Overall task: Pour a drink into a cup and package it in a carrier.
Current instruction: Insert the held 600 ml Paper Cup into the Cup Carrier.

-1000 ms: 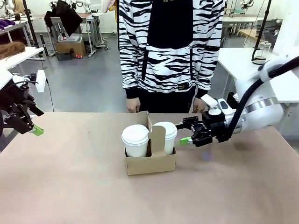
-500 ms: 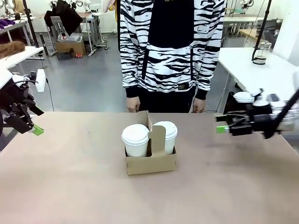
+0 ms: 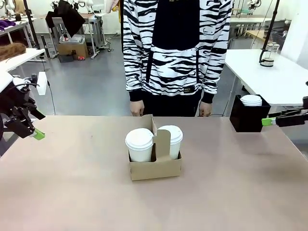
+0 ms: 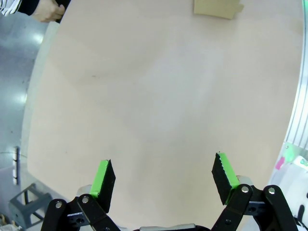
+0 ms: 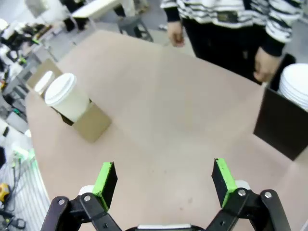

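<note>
- Tan table [image 3: 72,192] spreads under both claws; in each wrist view bare tabletop shows between the green pads.
- Striped-jacket person [image 3: 173,48] stands at the far edge, across the table from both claws, one hand [image 3: 137,108] and the other hand [image 3: 205,109] hanging at the table edge.
- Black box [image 3: 245,119] sits just beside the right claw [image 3: 288,118], on its inward side, with a stack of white lids [image 3: 250,100] on top; in the right wrist view it lies ahead and to the right of the fingers.
- Brown carrier [image 3: 155,166] stands mid-table, well apart from both claws and between them; in the right wrist view it is far ahead to the left, in the left wrist view at the top edge.
- Two white lidded cups sit in the carrier, left cup [image 3: 139,143] and right cup [image 3: 170,139], one on each side of the upright handle.
- Left claw [image 3: 29,129] hangs at the table's left edge, jaws spread wide and holding nothing.
- Right claw hangs at the right edge, jaws spread wide and holding nothing.
</note>
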`<state>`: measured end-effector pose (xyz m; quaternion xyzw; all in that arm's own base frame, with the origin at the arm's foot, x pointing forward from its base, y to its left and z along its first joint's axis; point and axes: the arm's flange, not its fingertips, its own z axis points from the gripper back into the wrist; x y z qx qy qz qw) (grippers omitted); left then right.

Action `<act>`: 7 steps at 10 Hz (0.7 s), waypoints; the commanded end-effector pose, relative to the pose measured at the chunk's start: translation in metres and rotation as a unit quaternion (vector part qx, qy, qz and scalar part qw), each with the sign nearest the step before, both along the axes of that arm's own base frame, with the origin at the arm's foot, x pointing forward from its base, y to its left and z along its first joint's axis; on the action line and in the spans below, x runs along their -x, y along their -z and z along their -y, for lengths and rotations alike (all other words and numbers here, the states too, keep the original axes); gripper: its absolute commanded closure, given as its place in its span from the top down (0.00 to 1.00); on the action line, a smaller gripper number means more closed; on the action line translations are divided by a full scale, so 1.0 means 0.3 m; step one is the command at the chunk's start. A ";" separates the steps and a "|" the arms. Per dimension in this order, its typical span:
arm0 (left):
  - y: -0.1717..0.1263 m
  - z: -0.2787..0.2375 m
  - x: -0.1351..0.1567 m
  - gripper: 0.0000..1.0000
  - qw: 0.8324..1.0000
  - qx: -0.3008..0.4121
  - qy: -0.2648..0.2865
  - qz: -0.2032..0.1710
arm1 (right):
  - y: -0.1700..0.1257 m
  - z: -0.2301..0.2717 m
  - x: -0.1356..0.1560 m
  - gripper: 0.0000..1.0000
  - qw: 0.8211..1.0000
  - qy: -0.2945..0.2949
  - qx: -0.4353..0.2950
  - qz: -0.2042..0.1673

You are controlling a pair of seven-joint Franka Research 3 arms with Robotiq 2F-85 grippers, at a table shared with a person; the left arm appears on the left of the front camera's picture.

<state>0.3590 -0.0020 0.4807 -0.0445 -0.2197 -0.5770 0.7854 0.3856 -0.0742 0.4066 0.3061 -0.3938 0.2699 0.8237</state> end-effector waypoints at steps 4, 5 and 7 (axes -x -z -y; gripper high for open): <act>-0.001 -0.003 0.000 1.00 1.000 0.011 0.005 0.000 | 0.000 0.000 0.000 1.00 1.000 0.000 0.000 0.000; -0.001 -0.003 0.000 1.00 1.000 0.011 0.005 0.000 | 0.000 0.000 0.000 1.00 1.000 0.000 0.000 0.000; -0.001 -0.003 0.000 1.00 1.000 0.011 0.005 0.000 | 0.000 0.000 0.000 1.00 1.000 0.000 0.000 0.000</act>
